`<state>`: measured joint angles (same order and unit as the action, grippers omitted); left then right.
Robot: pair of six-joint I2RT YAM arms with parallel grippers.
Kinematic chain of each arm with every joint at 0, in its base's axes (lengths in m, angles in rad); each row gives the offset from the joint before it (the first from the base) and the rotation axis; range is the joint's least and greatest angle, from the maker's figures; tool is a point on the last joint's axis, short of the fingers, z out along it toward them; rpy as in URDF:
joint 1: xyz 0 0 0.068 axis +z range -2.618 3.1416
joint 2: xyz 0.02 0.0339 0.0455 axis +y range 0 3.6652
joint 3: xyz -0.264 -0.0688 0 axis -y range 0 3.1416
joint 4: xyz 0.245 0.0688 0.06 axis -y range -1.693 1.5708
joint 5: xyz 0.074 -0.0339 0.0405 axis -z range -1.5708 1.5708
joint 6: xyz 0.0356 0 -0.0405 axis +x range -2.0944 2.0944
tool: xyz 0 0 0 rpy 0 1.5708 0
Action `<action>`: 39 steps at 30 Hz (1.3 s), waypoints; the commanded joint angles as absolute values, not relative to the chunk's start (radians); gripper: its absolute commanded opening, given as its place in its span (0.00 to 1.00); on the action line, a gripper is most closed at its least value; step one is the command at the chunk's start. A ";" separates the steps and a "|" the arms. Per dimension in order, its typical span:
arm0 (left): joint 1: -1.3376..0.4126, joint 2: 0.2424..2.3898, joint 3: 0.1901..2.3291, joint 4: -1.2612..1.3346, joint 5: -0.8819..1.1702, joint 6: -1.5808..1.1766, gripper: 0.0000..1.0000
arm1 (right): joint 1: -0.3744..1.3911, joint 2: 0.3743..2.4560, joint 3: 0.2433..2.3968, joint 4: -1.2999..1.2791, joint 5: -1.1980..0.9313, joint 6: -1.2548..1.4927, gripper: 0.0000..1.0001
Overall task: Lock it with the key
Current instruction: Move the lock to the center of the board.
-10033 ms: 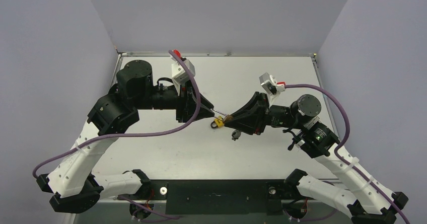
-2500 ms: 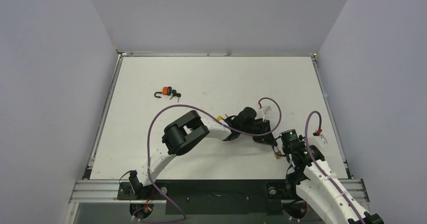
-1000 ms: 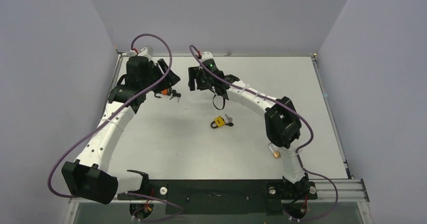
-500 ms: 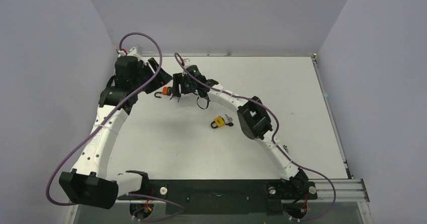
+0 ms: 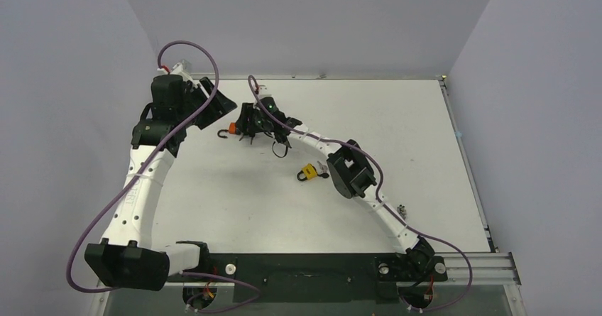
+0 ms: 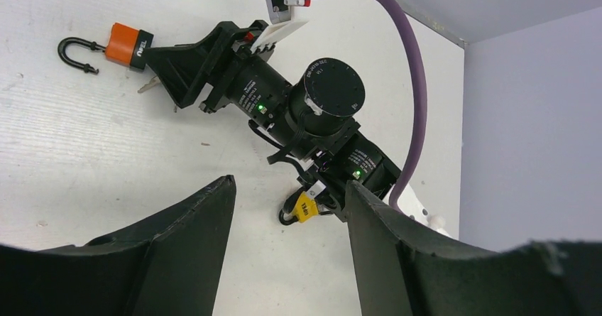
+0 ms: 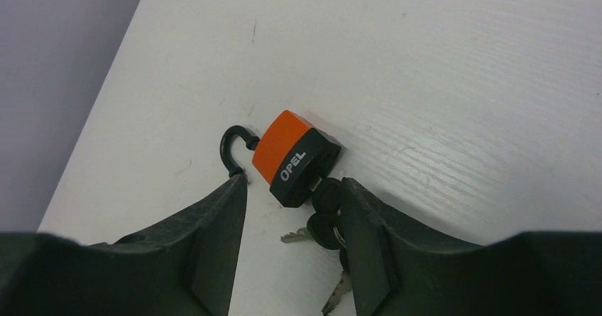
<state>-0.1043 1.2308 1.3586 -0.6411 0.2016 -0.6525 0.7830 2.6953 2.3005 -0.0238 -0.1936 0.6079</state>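
Observation:
An orange padlock [image 5: 232, 131] lies at the table's far left with its black shackle swung open. It also shows in the right wrist view [image 7: 294, 158] and the left wrist view [image 6: 128, 40]. A bunch of black-headed keys [image 7: 325, 216] hangs at its base, one key in the keyhole. My right gripper [image 5: 243, 126] is open and low over the table, its jaws [image 7: 294, 186] on either side of the keys and the lock's base. My left gripper [image 5: 215, 105] is open and empty [image 6: 289, 185], raised above and left of the padlock.
A yellow padlock [image 5: 307, 172] with a key lies mid-table beside the right arm's elbow, also in the left wrist view [image 6: 305, 207]. A small metal item [image 5: 403, 208] lies at the near right. The table's left edge [image 5: 157, 131] and wall are close to the left arm.
Over the last few seconds my right gripper has swept left across the far table to the orange padlock's keys. My left gripper has drawn back up and to the left.

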 commanded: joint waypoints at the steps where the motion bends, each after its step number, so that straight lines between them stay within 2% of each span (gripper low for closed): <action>1: -0.091 1.246 1.407 -0.612 0.257 -0.674 0.56 | 0.808 2.676 2.343 0.021 -0.158 0.633 0.47; 13: -0.052 1.256 1.372 -0.550 0.286 -0.739 0.56 | 0.808 2.669 2.340 -0.062 -0.090 0.650 0.44; 18: -0.024 1.280 1.302 -0.428 0.215 -0.831 0.56 | 0.808 2.659 2.315 -0.116 -0.091 0.635 0.41; 20: -0.022 1.307 1.287 -0.391 0.169 -0.858 0.56 | 0.808 2.647 2.288 -0.125 -0.092 0.629 0.37; 23: -0.021 1.361 1.281 -0.350 0.121 -0.883 0.56 | 0.810 2.631 2.260 -0.147 -0.082 0.616 0.24; 25: -0.021 1.391 1.281 -0.333 0.110 -0.889 0.56 | 0.811 2.616 2.239 -0.156 -0.070 0.603 0.22; 30: -0.021 1.418 1.277 -0.316 0.107 -0.891 0.56 | 0.822 2.582 2.204 -0.177 -0.040 0.553 0.29; 39: -0.020 1.409 1.249 -0.321 0.090 -0.879 0.56 | 0.833 2.507 2.102 -0.188 -0.016 0.482 0.31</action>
